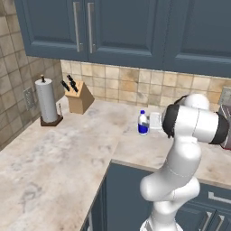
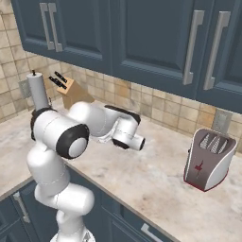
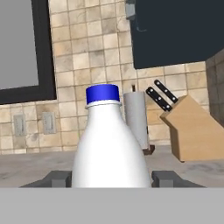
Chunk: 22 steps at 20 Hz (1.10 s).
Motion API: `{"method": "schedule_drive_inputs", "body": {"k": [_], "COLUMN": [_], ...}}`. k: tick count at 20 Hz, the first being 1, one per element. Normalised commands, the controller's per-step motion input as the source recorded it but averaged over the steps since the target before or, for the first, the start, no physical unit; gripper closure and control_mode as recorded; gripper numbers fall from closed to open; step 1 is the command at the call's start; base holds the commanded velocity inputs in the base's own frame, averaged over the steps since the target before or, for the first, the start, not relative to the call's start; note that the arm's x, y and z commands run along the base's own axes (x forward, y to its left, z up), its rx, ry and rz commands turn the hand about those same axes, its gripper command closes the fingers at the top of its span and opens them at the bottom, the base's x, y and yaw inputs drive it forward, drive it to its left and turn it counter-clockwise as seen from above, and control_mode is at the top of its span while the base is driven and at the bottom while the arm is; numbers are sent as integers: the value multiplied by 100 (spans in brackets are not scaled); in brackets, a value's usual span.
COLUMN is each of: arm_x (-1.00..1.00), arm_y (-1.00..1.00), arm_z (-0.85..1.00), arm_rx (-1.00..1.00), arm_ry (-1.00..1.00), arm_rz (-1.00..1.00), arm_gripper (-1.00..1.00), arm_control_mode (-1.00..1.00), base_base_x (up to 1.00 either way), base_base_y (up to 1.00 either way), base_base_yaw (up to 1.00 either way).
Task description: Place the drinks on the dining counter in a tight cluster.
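The water bottle (image 3: 110, 140) stands upright between the jaws of the gripper (image 3: 111, 178), its white body spanning nearly the whole gap and its blue cap (image 3: 102, 94) rising above them. One dark finger tip (image 3: 57, 178) sits on each side of the bottle's lower body. The jaws stand apart at about the bottle's width; whether they press on it or merely flank it cannot be told, since the contact line is hidden at the lower edge of the hand view.

From the left base view, the bottle (image 1: 143, 122) rests on the marble counter (image 1: 67, 149), just ahead of the white hand.

Beyond the jaws, past the bottle, stand a paper towel roll (image 3: 136, 118) and a knife block (image 3: 194, 129) against the tiled backsplash (image 3: 87, 52). A toaster (image 2: 209, 158) sits well apart from the jaws, behind the hand.
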Motion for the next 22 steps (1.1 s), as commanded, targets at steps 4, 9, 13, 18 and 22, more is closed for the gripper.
{"method": "schedule_drive_inputs", "body": {"k": [4, 9, 13, 18, 22], "arm_x": [-61, -64, -65, -56, -55], "arm_y": [-16, -12, -10, -3, 0], "arm_z": [28, 22, 16, 14, 22], "arm_rx": [1, 6, 5, 1, 1], "arm_ry": [-7, -3, 0, 0, 0], "arm_rz": [16, 4, 0, 0, -1], "arm_gripper": [100, 100, 100, 100, 100], "arm_control_mode": [-100, -100, -100, -100, -100], "base_base_x": [0, 0, 0, 0, 0], "base_base_y": [0, 0, 0, 0, 0], "base_base_yaw": [0, 0, 0, 0, 0]}}
